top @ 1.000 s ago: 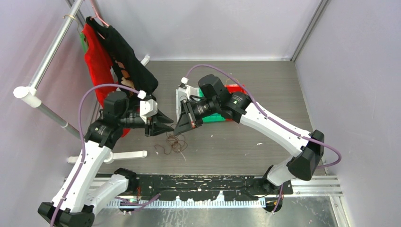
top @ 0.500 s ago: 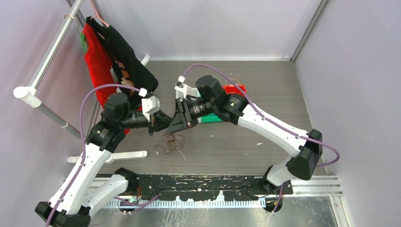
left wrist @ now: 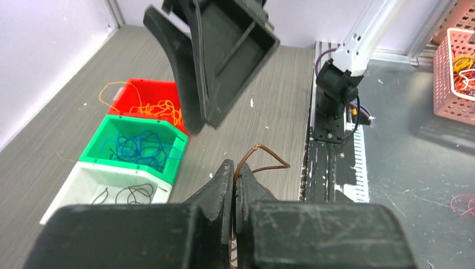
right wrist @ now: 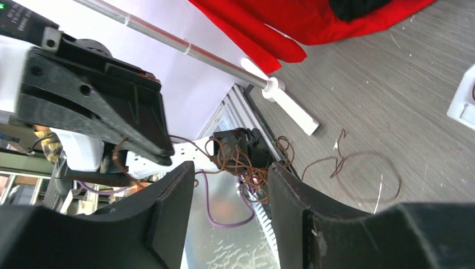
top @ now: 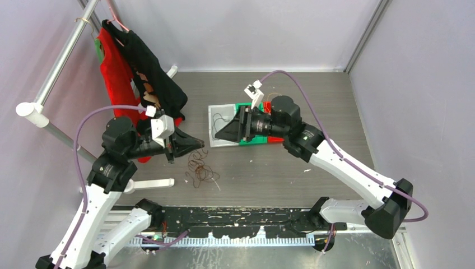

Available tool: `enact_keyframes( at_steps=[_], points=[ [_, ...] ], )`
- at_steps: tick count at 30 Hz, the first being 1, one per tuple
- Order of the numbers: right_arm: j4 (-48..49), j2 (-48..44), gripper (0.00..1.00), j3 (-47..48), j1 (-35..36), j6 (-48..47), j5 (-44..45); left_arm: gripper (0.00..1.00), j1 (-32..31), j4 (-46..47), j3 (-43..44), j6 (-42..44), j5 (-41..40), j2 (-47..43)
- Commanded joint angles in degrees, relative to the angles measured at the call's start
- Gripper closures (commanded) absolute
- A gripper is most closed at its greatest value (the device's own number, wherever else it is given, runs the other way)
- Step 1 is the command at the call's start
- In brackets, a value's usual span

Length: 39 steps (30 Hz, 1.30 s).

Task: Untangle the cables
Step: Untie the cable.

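Brown cable point(left wrist: 269, 152) vanishes between the left jaws; red bin point(top: 275, 140) mostly hidden behind right arm.

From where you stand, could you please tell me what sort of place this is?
Probably a robotics test cell: two white robot arms bolted at a grey wood-grain table, pale panel walls around it, and a row of red, green, white plastic bins.
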Motion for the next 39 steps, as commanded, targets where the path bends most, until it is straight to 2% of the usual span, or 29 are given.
enact_keyframes(
  at_steps=[1,9,19,24,27,30,39],
  points=[
    [10.1,1.9,0.42,-0.8,4.1,-2.6,3.5,1.00,-0.2,5.6,4.2,-4.3,0.4,1.1],
    [16.5,4.7,0.39,-0.9,11.7,-4.8,8.4,1.00,-0.2,7.6,6.4,-5.9,0.1,2.8],
    [23.0,7.0,0.38,-2.5,14.5,-4.6,16.4,1.00,-0.2,7.9,7.2,-7.7,0.7,3.0],
    [27.7,10.9,0.38,-3.5,16.1,-5.8,20.5,1.00,-0.2,9.7,9.9,-12.0,0.7,4.4],
    [34.3,13.6,0.40,-5.7,16.2,-5.7,23.6,1.00,-0.2,10.7,12.8,-16.5,2.0,6.2],
    [38.4,17.3,0.45,-5.5,16.2,-5.0,23.7,1.00,-0.2,11.4,15.8,-20.5,3.8,8.0],
    [41.3,22.5,0.52,-9.6,16.2,-2.8,25.0,1.00,-0.2,11.4,27.1,-23.4,3.5,10.8]
  ],
)
